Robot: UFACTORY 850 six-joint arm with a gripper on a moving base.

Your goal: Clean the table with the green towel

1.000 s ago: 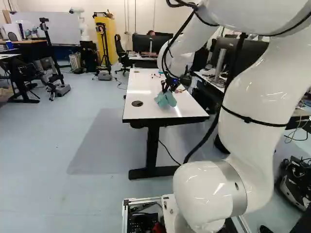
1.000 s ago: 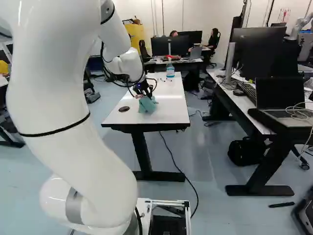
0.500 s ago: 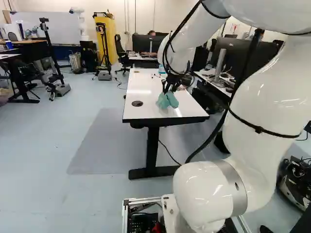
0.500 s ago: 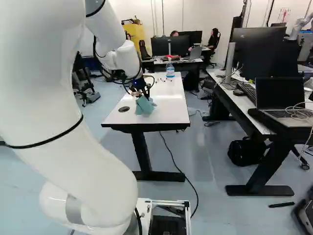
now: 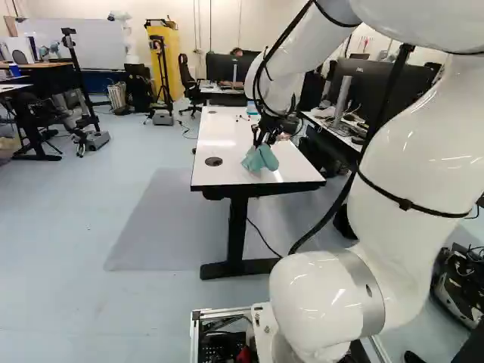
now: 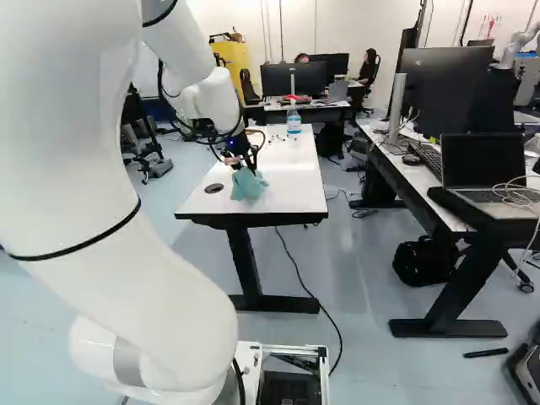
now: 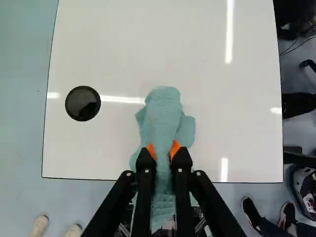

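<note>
You have the green towel [image 7: 163, 116] grasped in the jaws, over the near part of the white surface [image 7: 187, 44]; if it touches there, I cannot tell. With twelve o'clock ahead of the jaws, one round black disc [image 7: 83, 103] is at ten. In the right base view, the bottle [image 6: 294, 119] stands at one o'clock from the towel.

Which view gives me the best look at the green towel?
The wrist view: the green towel shows largest there, between the fingers of the gripper. Both base views show it small, bunched below the gripper at the near end of the white table.
</note>
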